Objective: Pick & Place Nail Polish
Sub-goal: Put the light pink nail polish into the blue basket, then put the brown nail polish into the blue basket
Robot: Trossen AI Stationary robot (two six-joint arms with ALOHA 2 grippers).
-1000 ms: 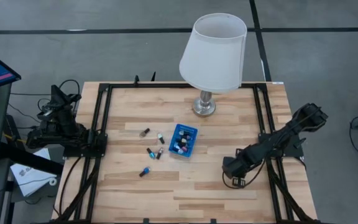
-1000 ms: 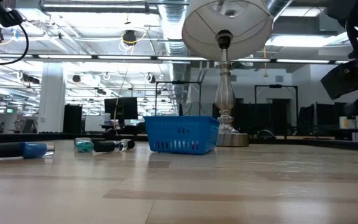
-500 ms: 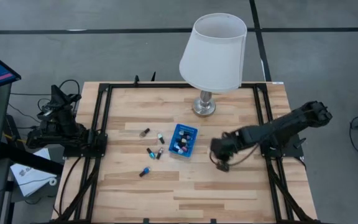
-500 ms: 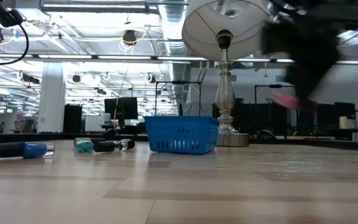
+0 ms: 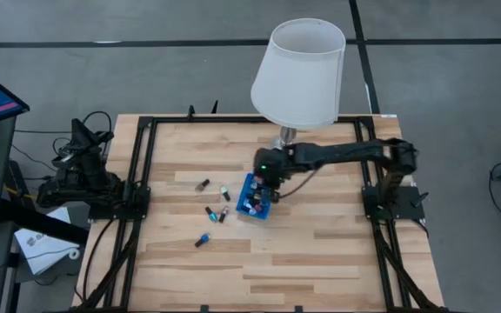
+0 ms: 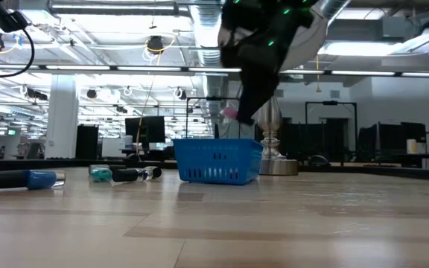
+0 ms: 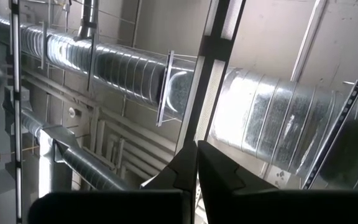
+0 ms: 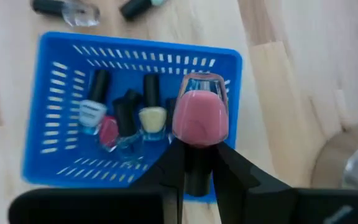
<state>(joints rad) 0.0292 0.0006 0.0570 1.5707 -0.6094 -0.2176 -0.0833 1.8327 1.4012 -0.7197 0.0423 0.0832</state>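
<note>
My right gripper (image 8: 197,157) hovers above the small blue basket (image 8: 232,59), shut on a pink nail polish bottle (image 8: 199,117). In the high view the gripper (image 5: 269,180) is over the basket's far right part (image 5: 242,210). In the low view the pink bottle (image 6: 231,113) hangs above the basket's rim (image 6: 214,143). Several bottles lie on their sides in the basket (image 8: 153,115). Several more lie on the table to its left (image 5: 209,211). My left gripper (image 7: 196,163) is shut and empty, parked at the table's left edge (image 5: 90,178). My right gripper pinches the pink bottle's dark cap (image 8: 197,175) between its two fingers (image 8: 174,163). The fingers point down, and the bottle's pink body sticks out past their ends. The bottle is lifted clear, above the basket.
A table lamp with a white shade (image 5: 298,74) stands just beyond the basket on a metal base (image 5: 285,149), close to my right arm. A black frame (image 5: 142,156) runs round the table. Bare wood lies near and right of the basket.
My right gripper has swept from the table's right near part toward the left and far edge, carrying the pink bottle, and now stands over the basket. Nothing else has moved.
</note>
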